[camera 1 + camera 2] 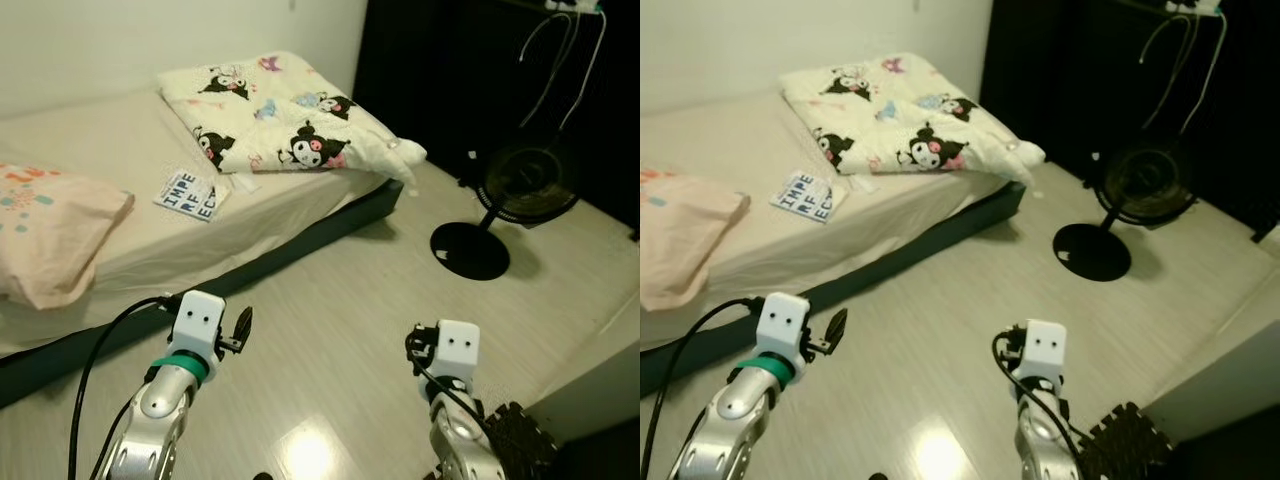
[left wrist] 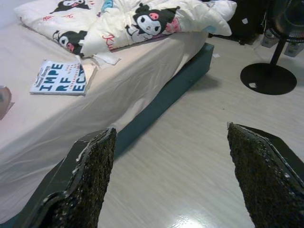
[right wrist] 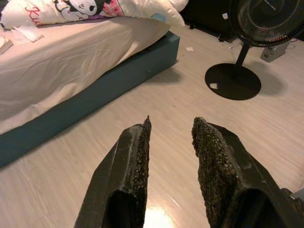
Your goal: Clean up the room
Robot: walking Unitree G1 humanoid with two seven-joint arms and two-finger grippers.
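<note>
On the bed (image 1: 120,160), near its front edge and about midway along, a book (image 1: 190,194) lies flat with its cover up, large letters reading IMPE / RF / EC. Just beyond it, toward the far corner of the bed, a folded quilt (image 1: 290,115) printed with black-and-white cartoon characters is heaped, one corner hanging over the end of the mattress; a small scrap of white paper (image 1: 243,182) lies between the book and the quilt. At the near left end of the bed a peach pillow (image 1: 50,230) rests against the front edge. The mattress, in a pale sheet, sits on a dark teal base (image 1: 300,245) that meets the light wood-look floor (image 1: 350,300).

Both arms are held out over that floor, in front of the bed and apart from everything on it. The left gripper (image 2: 171,175) has its two black fingers spread wide with nothing between them. The right gripper (image 3: 171,156) has its fingers parted by a narrow gap and also holds nothing.

Past the end of the bed a black standing fan (image 1: 525,185) stands on its round base on the floor, before a dark wall. A corner of black foam mat (image 1: 515,435) lies by the right arm.
</note>
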